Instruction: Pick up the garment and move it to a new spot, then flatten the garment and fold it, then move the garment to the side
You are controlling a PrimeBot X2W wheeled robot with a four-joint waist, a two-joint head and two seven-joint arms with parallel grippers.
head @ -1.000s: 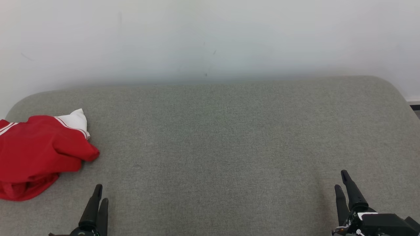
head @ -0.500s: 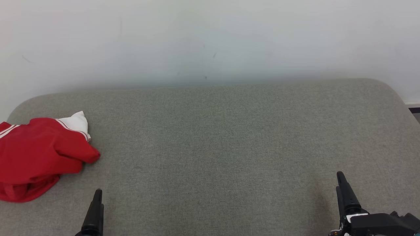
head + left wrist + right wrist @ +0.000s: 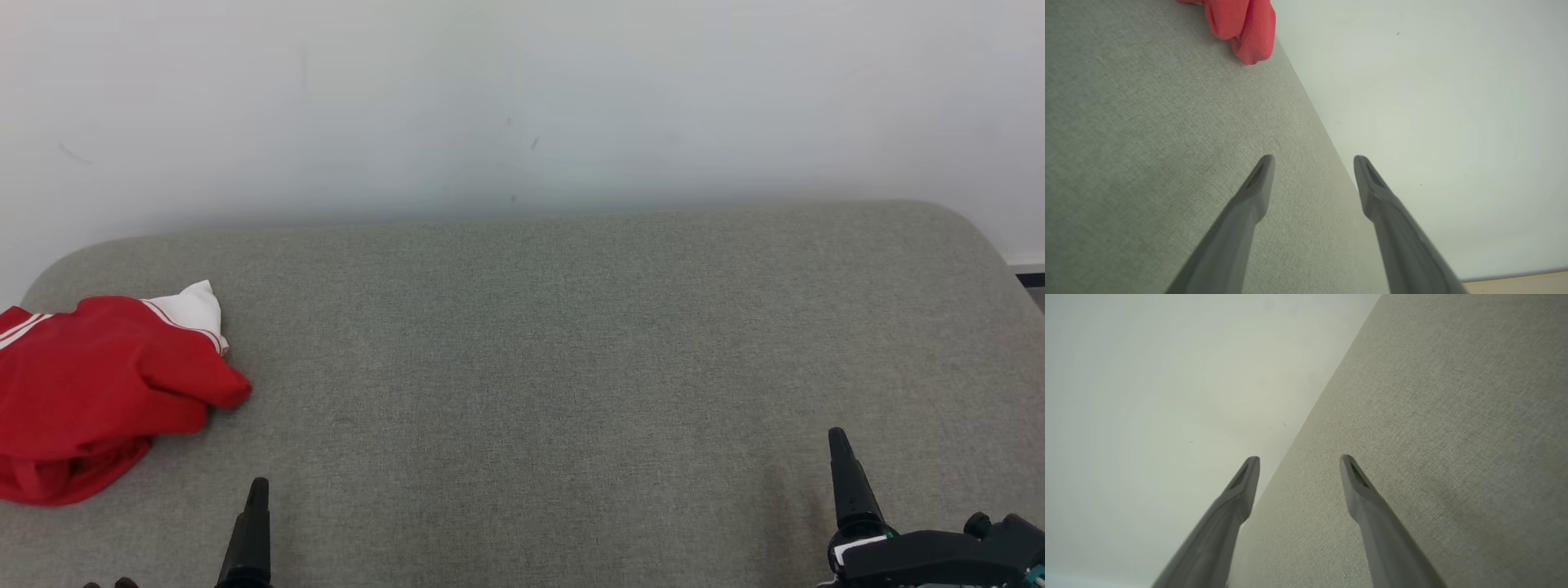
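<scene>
The garment (image 3: 90, 400), red with white trim, lies bunched at the far left of the grey upholstered surface (image 3: 539, 367). A red fold of the garment (image 3: 1241, 24) hangs at the top of the left wrist view. My left gripper (image 3: 255, 531) stands at the bottom left, right of and below the garment, apart from it. In its wrist view the left gripper (image 3: 1314, 163) is open with nothing between the fingers. My right gripper (image 3: 845, 482) sits at the bottom right, and the right gripper (image 3: 1298, 463) is open and empty too.
A pale wall (image 3: 522, 98) rises directly behind the grey surface. The surface's rounded right corner (image 3: 980, 237) drops off beside a dark strip of floor edge (image 3: 1030, 276). A wide stretch of grey fabric lies between the garment and the right gripper.
The head camera has tipped slightly, shifting the whole scene downward. Both grippers have rolled, so each now shows a single finger. The garment lies unchanged.
</scene>
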